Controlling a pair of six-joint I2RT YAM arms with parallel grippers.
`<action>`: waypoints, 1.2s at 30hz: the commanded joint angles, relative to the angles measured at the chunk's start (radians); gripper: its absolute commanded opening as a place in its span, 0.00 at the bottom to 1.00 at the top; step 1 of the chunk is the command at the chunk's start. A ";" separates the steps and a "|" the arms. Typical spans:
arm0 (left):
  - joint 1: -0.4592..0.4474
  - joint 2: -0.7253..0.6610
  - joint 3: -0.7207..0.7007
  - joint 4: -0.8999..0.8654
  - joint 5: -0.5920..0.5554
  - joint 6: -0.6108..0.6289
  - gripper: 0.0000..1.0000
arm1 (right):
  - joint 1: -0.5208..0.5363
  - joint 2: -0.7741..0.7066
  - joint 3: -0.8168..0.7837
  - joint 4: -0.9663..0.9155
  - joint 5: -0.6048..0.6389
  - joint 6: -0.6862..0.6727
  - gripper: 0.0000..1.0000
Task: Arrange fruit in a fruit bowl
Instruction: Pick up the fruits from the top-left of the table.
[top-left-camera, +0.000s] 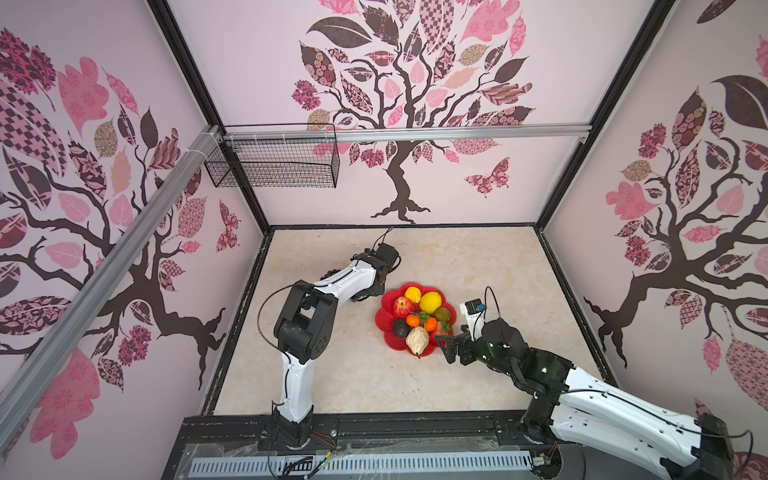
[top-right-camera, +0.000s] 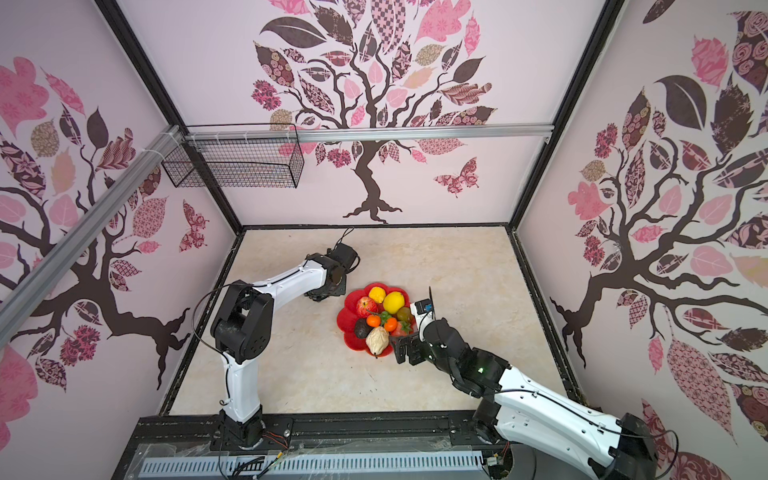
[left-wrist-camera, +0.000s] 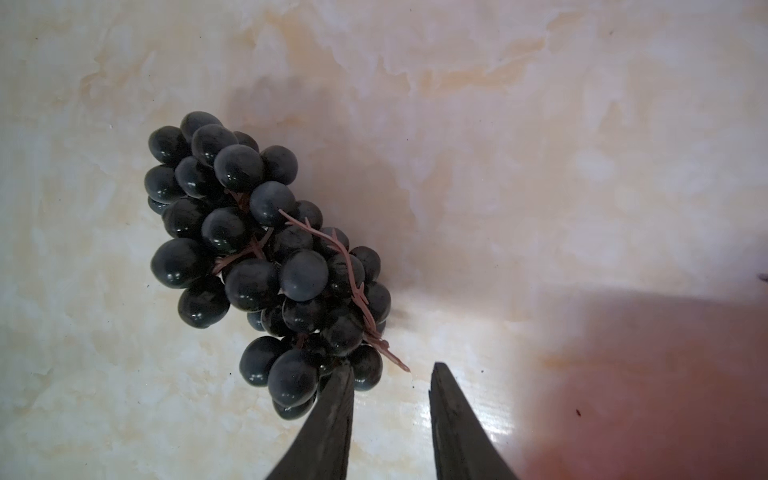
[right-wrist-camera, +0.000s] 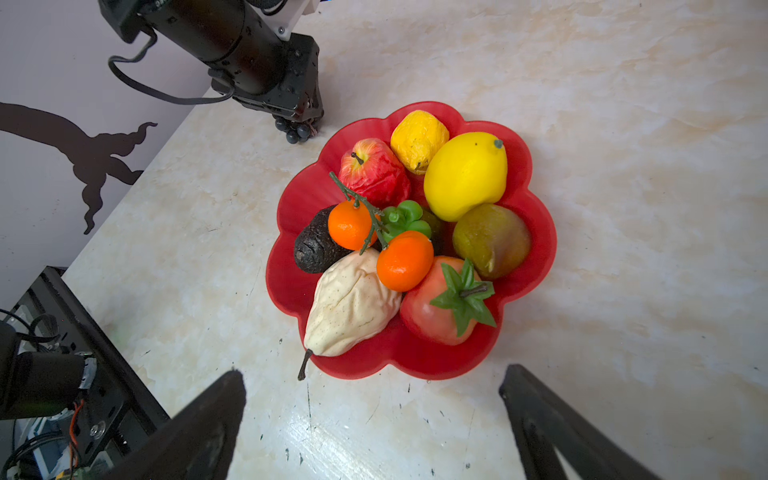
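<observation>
Black grapes (left-wrist-camera: 266, 257) lie in a bunch on the pale, stone-look table (left-wrist-camera: 582, 145). They are to the left of the bowl, not in it. The left gripper (left-wrist-camera: 391, 368) is right over one end of the bunch. Its two fingers are close together, and a thin strip of bare table shows between them. One finger (left-wrist-camera: 332, 415) touches the grapes at that end. The tip of the pinkish stem (left-wrist-camera: 357, 291) pokes out next to the gap. Nothing is pinched yet.

Next comes the red fruit bowl (right-wrist-camera: 291, 286), shaped like a flower, in the middle of the table. Inside are a red apple (right-wrist-camera: 374, 174), a small lemon (right-wrist-camera: 417, 139), a big lemon (right-wrist-camera: 463, 174), a fig (right-wrist-camera: 490, 239), two oranges (right-wrist-camera: 351, 224) on a green twig (right-wrist-camera: 353, 195), a dark avocado (right-wrist-camera: 313, 249), a cream bumpy pear (right-wrist-camera: 349, 307) and a red fruit (right-wrist-camera: 432, 316) with a green leafy top. The pear's stalk sticks out over the rim.

On the right, the right gripper (right-wrist-camera: 374, 374) sits just beside the near edge of the bowl. Its fingers are spread wide and hold nothing.
</observation>
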 joint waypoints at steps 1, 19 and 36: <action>-0.004 0.032 0.062 -0.031 -0.036 -0.017 0.31 | 0.003 -0.015 0.001 -0.017 -0.001 0.008 1.00; -0.004 0.116 0.112 -0.064 -0.047 -0.021 0.21 | 0.003 -0.017 -0.002 -0.014 -0.008 0.006 1.00; 0.002 0.108 0.084 -0.088 -0.164 -0.026 0.17 | 0.003 -0.004 -0.003 -0.013 -0.016 0.002 1.00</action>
